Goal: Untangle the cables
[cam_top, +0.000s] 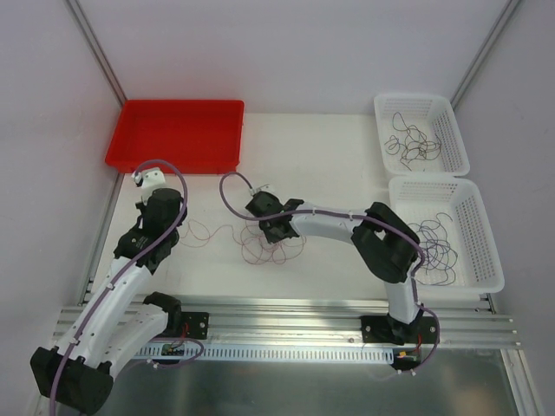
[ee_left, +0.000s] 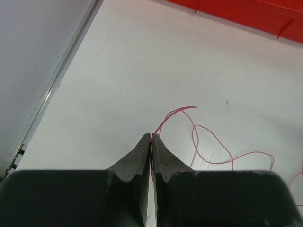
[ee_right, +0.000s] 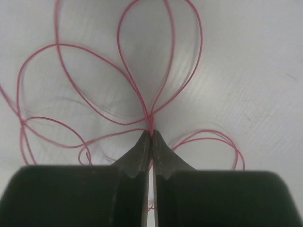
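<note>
Pink cables [cam_top: 273,250] sprawl in 1 loose tangle at the middle of the white table [cam_top: 329,165], and both arms are on them! The right arm [cam_top: 347,224] rises from its base at 5 o'clock, elbow bent at 3 o'clock, forearm lying low toward 9 o'clock, wrist tipped down and covering part of the tangle. The right gripper [ee_right: 151,133] is pinched closed, with several pink loops meeting right at its tips. The left arm [cam_top: 113,299] stretches from 7 o'clock up toward 10 o'clock. The left gripper [ee_left: 152,137] is clamped tight too, 1 pink strand [ee_left: 180,109] caught between its fingers and trailing off toward 3 o'clock.

Count it up: 2 arms and 1 red tray [cam_top: 173,130] at 11 o'clock. There are also 2 white baskets at the right edge, the far basket [cam_top: 457,130] at 1 o'clock and the near basket [cam_top: 486,234] at 3 o'clock, set edge to edge. Each holds 1 bunch of dark cables [cam_top: 414,143], purple and black. How many strands make up the pink tangle, I cannot tell.
</note>
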`<action>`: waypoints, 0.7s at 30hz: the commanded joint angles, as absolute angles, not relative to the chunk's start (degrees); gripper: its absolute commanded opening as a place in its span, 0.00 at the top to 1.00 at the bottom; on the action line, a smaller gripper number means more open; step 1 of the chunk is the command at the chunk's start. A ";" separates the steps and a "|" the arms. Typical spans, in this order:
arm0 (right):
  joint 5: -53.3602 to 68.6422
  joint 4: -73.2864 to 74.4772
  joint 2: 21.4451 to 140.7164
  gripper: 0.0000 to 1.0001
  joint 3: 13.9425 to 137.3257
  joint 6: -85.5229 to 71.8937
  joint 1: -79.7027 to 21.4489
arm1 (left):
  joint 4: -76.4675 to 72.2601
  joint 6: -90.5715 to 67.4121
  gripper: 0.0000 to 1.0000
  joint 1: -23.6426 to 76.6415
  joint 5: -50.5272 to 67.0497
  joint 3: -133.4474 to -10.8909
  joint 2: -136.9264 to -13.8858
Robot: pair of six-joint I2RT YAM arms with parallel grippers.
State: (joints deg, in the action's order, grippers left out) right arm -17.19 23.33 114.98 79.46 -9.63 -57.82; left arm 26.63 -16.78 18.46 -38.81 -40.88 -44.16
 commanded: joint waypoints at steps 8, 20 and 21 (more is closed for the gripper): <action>-22.59 26.45 89.61 0.99 60.30 -9.14 -39.92 | 28.56 -19.33 0.97 10.73 -37.88 -40.87 -46.41; -19.08 33.74 61.53 0.99 62.48 -3.34 -30.06 | 30.76 -23.11 0.98 1.76 -36.04 -41.57 -48.60; -18.81 34.01 60.65 0.99 63.01 -3.25 -30.06 | 31.02 -23.46 0.98 1.32 -35.95 -41.57 -48.86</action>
